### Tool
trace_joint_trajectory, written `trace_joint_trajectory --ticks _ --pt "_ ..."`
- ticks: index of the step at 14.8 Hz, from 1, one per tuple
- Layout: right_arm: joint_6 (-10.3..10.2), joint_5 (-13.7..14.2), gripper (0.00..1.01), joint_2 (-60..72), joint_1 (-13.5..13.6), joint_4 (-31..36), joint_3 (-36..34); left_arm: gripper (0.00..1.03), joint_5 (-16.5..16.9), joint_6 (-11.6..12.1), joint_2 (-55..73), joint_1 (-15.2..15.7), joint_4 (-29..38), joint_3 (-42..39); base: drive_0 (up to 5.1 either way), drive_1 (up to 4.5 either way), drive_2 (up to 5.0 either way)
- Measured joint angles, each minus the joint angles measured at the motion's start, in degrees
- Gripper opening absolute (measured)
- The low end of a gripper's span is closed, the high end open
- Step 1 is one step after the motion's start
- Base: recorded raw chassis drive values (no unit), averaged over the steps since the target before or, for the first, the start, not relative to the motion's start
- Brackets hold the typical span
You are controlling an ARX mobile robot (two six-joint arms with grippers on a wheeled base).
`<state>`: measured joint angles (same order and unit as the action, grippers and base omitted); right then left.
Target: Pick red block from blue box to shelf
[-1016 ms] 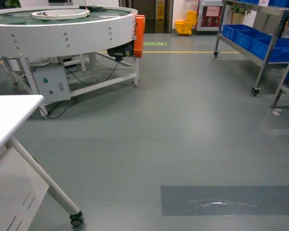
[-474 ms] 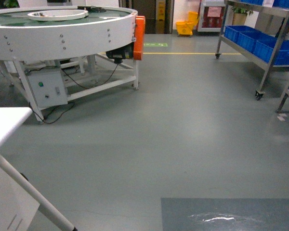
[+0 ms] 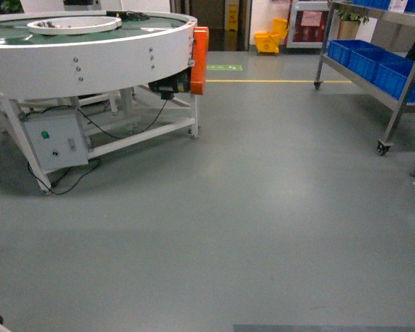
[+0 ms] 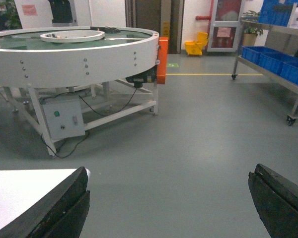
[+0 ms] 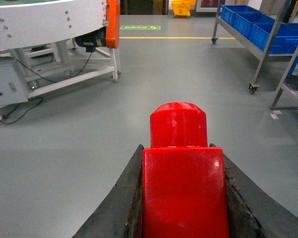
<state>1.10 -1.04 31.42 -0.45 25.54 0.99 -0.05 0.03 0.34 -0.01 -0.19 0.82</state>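
Observation:
In the right wrist view the red block (image 5: 183, 173), a cube with one round stud pointing forward, sits clamped between the dark fingers of my right gripper (image 5: 178, 148), which is shut on it above the grey floor. My left gripper (image 4: 169, 201) is open, its two black fingers (image 4: 64, 208) far apart with only floor between them. The shelf (image 3: 401, 79), a silver rack on casters holding dark blue crates, stands ahead on the right; it also shows as the shelf (image 5: 260, 47) and the shelf (image 4: 294, 74). The blue box is out of view. Neither gripper appears in the head view.
A large white round conveyor table (image 3: 90, 55) with an orange guard (image 3: 200, 59) and a control box (image 3: 54, 142) with cables stands ahead on the left. A white table corner (image 4: 20, 191) lies by my left gripper. A yellow mop bucket (image 3: 270, 41) is far back.
The head view has moved forward over the floor. The white table has slid out at the lower left, leaving only a sliver. The conveyor and shelf look nearer.

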Motion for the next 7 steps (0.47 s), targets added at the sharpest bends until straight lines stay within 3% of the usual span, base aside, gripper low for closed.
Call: trace_joint_trajectory --ticks 7 --pt "0.0 0.0 0.27 -0.02 0.0 0.07 0.0 0.98 0.0 0.0 0.0 0.0 -0.11 0.0 -0.1 3.9 -4.1"
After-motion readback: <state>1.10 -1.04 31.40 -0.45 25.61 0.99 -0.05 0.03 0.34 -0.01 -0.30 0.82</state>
